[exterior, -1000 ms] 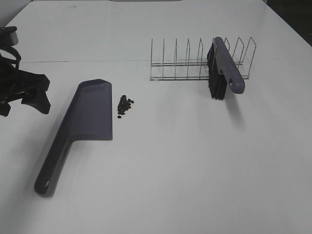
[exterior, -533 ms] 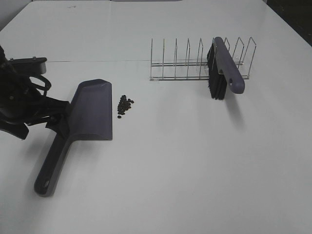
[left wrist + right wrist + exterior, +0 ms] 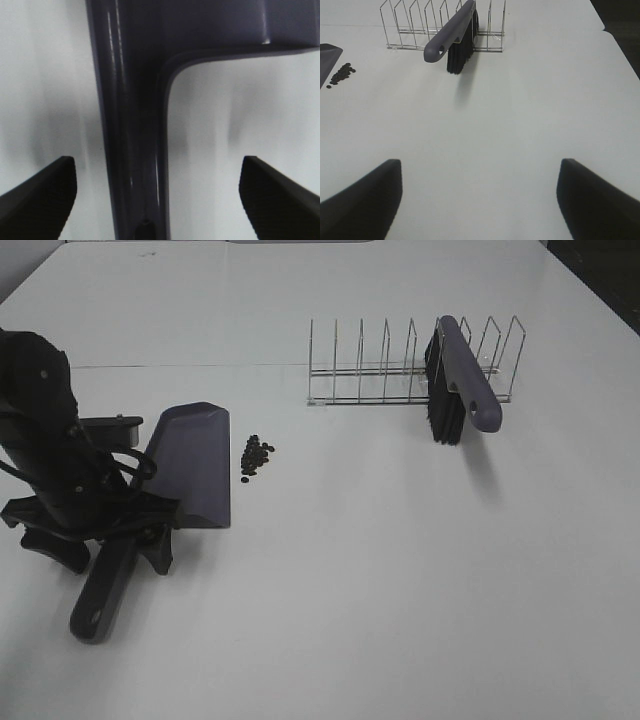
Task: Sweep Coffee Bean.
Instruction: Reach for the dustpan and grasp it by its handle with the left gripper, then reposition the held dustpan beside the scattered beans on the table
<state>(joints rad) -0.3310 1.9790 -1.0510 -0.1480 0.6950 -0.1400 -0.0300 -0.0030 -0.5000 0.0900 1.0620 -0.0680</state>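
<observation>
Now the left gripper (image 3: 115,548), brought in from the worktop (image 3: 400,580) edge, is held spread astride the dustpan handle (image 3: 105,585), not yet closed; a grasp is judged next. The coffee bean pile (image 3: 256,456) lies just beside the dustpan blade; the right gripper (image 3: 480,200) is spread too.
</observation>
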